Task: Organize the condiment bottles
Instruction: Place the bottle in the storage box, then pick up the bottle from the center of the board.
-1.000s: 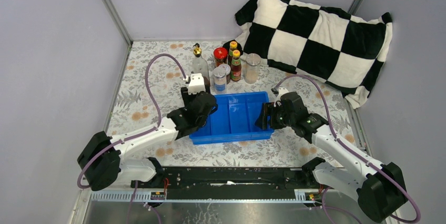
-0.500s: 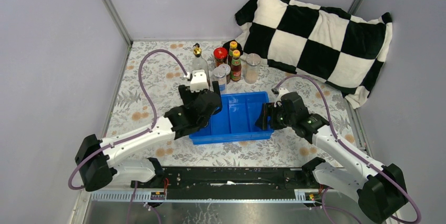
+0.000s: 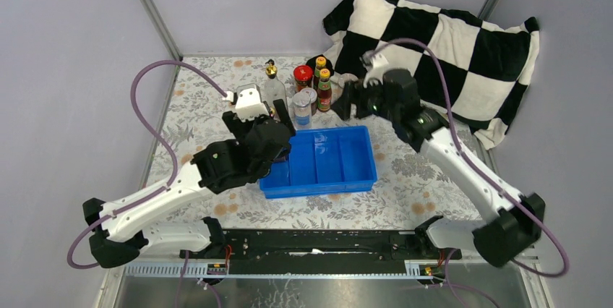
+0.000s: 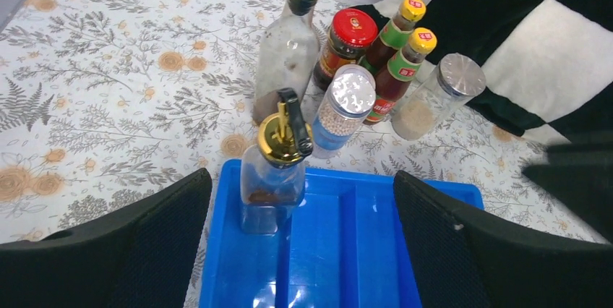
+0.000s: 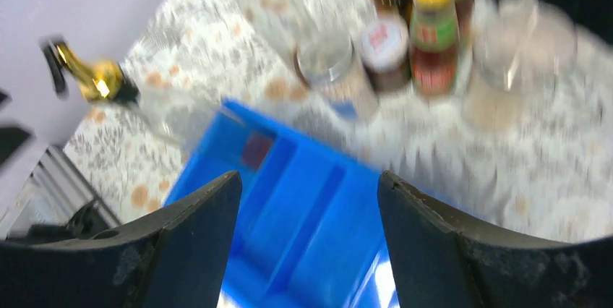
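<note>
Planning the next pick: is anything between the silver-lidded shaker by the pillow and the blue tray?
Nothing visible. The silver-lidded shaker stands just beyond the blue tray's far rim, only tablecloth between. The gold-spouted bottle fills just the left compartment's far corner.

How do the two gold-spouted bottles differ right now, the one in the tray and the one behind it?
The tray bottle stands inside the blue tray, in its left-hand compartment; the rear bottle stands outside it on the table. The tray bottle stands alone; the rear bottle is grouped beside the red-lidded jar. Both are upright, clear, with brown residue at the bottom.
</note>
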Robot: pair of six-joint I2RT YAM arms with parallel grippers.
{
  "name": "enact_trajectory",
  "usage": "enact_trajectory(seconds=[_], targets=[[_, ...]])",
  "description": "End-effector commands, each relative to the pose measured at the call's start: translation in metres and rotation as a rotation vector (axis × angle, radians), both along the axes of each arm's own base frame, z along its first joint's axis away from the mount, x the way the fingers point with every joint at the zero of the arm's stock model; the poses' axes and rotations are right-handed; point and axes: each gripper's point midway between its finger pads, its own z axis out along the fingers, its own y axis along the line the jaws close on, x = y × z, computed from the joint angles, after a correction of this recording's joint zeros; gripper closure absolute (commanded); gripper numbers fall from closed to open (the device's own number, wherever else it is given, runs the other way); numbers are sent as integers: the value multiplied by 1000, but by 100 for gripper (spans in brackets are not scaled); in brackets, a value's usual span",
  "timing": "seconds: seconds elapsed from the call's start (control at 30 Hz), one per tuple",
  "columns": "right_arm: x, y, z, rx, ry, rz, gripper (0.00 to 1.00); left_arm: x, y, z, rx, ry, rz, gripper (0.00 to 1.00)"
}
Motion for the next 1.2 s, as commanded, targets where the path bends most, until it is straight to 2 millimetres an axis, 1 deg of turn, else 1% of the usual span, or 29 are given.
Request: enact_trajectory(seconds=[0.0,0.03,0.07,0.1,0.13,0.17,0.27,0.37,0.5,0.67,0.87,0.97,1.17], targets=[[58,47,44,29,-222,128,24,-8,17,3,0,7,29,1],[72,62,38,33,-229,166,23,-9,18,4,-3,6,27,1],[82,72,39,36,-247,190,23,-10,20,6,-3,5,27,1],[92,80,37,34,-257,211,23,-10,20,8,-5,3,25,1],[102,88,40,43,-285,228,24,-11,21,10,-2,0,24,1],[110,95,37,44,-297,244,24,-11,23,12,1,-5,26,1],[126,114,28,49,-313,308,24,-12,29,22,-4,-24,35,1],[134,127,21,56,-330,355,24,-13,35,29,-3,-42,45,1],[138,143,19,90,-343,413,24,-13,40,35,3,-61,56,1],[132,166,16,123,-354,484,23,-13,41,37,3,-72,55,1],[122,199,-1,103,-331,569,22,-12,41,32,11,-69,58,1],[120,208,-11,77,-341,592,22,-13,42,32,11,-70,60,1],[122,216,-30,57,-328,585,21,-14,46,32,13,-77,69,1]])
